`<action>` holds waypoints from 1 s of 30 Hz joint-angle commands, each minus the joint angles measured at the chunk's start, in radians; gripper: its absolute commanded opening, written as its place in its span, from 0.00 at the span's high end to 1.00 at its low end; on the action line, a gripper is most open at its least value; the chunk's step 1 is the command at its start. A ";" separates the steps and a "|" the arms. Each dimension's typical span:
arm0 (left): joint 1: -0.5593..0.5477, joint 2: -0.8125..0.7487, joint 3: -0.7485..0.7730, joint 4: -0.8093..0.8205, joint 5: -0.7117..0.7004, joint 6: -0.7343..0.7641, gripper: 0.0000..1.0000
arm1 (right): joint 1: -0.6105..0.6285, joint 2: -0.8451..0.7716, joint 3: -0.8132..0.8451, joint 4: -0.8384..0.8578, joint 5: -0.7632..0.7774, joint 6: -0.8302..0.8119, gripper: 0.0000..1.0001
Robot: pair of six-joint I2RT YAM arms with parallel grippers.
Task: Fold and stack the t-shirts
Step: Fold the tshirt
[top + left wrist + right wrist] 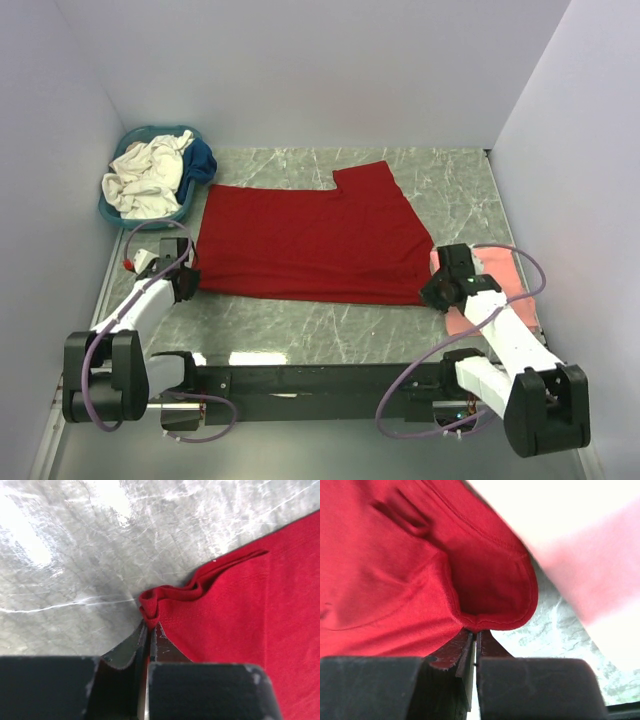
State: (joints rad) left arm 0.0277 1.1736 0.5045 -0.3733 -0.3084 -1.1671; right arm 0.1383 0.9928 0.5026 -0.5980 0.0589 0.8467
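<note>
The red shirt (pixel 310 240) lies spread flat at the centre of the table (pixel 300 335). The left tool (pixel 149 630) is clenched on its near-left corner. The right tool (pixel 474 632) is clenched on its near-right corner. The pink shirt (pixel 495 270) lies at the right, partly under the right arm. The cream shirt (pixel 145 180) and the blue shirt (pixel 202 160) sit in the basket (pixel 108 212), far left.

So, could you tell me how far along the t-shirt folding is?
Possibly done: the pink t-shirt lies at the right edge. In hand: the red t-shirt lies flat, with the left end effector and right end effector each pinching a near corner. Left: the cream-white t-shirt and dark blue t-shirt sit in the basket.
</note>
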 commanded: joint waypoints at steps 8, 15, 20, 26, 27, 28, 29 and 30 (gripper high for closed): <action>0.037 -0.083 0.065 -0.122 -0.087 0.009 0.99 | -0.132 -0.094 0.059 -0.083 -0.123 -0.129 0.99; 0.055 -0.114 0.068 -0.156 -0.066 0.015 0.94 | -0.169 -0.135 0.047 -0.126 -0.208 -0.144 0.94; 0.057 -0.150 0.060 -0.171 -0.047 0.014 0.55 | -0.167 -0.157 0.050 -0.164 -0.261 -0.175 0.53; 0.057 -0.190 0.110 -0.130 0.021 0.107 0.40 | -0.149 -0.165 0.103 -0.080 -0.306 -0.215 0.31; 0.057 -0.189 0.118 -0.112 0.041 0.125 0.40 | -0.099 -0.152 0.123 -0.038 -0.291 -0.218 0.31; 0.057 -0.180 0.126 -0.099 0.079 0.139 0.40 | -0.073 -0.139 0.170 -0.019 -0.269 -0.221 0.31; 0.055 -0.172 0.140 -0.064 0.103 0.168 0.40 | -0.037 -0.099 0.198 -0.007 -0.192 -0.216 0.31; 0.051 -0.148 0.146 -0.047 0.130 0.187 0.41 | 0.018 -0.074 0.227 0.004 -0.151 -0.212 0.31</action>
State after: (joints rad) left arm 0.0814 1.0061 0.5907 -0.5076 -0.2687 -1.0733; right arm 0.0589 0.8688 0.6117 -0.7113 -0.1898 0.6575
